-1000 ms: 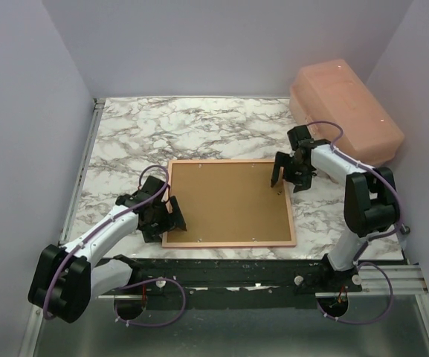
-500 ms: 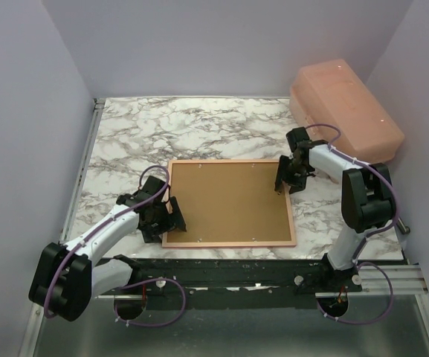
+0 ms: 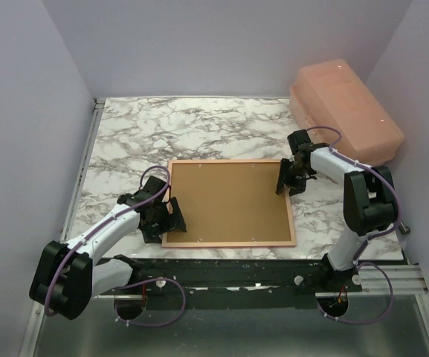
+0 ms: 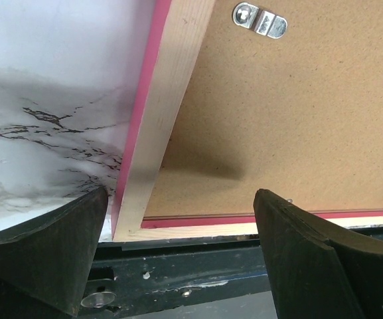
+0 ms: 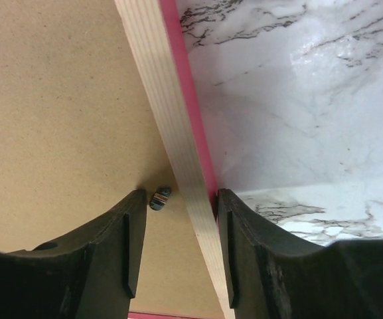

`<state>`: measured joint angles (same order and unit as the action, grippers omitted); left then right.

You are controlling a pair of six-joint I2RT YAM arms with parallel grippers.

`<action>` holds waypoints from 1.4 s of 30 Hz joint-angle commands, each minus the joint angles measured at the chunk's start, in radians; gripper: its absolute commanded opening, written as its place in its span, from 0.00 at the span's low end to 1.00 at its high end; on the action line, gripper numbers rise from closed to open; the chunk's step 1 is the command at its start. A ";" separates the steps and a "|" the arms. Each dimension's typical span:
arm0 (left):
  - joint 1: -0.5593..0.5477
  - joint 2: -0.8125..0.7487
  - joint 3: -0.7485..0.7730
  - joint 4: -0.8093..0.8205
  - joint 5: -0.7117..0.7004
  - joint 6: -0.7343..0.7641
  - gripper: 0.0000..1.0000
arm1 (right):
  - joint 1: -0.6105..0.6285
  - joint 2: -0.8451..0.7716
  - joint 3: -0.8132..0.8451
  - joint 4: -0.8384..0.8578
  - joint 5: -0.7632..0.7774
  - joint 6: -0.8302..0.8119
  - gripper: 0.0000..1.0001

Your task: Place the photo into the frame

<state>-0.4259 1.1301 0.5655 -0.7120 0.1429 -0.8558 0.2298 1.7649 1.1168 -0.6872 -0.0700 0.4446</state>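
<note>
I see the thin-bordered rectangular frame (image 3: 229, 242) lying face down in the near middle of the white-and-grey marbled tabletop (image 3: 192, 126). Its pale wood back is up and its pink front edge shows along the sides. The plain brown fibreboard backing (image 3: 225, 199) fills it.

My left gripper (image 3: 171, 216) sits at the frame's near-left corner with the claw spread wide. In the left wrist view the corner lies in the gap between the two black fingers, with no grip on it. A small silver metal hanger plate (image 4: 260, 20) is fixed to the backing further in.

My right gripper (image 3: 285, 182) is at the frame's right side, toward the far corner. Its claw is about half closed and straddles the wooden rail — one finger over the brown backing, the other on the marble side, right against the pink edge. I cannot tell whether it pinches the rail. A small dark turn-tab (image 5: 160, 197) sits between the inner finger and the rail.

A large salmon-pink plastic box (image 3: 344, 108) stands at the far right.
</note>
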 commanded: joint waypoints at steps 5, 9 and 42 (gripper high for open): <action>-0.003 0.003 0.008 0.006 -0.012 0.019 0.93 | 0.004 0.016 -0.013 -0.019 0.065 0.006 0.09; -0.003 -0.004 0.005 0.006 -0.015 0.019 0.93 | 0.005 0.006 -0.014 -0.024 0.129 0.008 0.01; -0.251 -0.003 0.029 0.075 0.040 -0.099 0.90 | 0.002 -0.223 -0.204 -0.005 -0.196 0.091 0.68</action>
<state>-0.6178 1.1809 0.5930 -0.7280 0.1043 -0.8501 0.2146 1.6066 0.9394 -0.6487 -0.1616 0.4931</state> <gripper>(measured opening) 0.906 0.684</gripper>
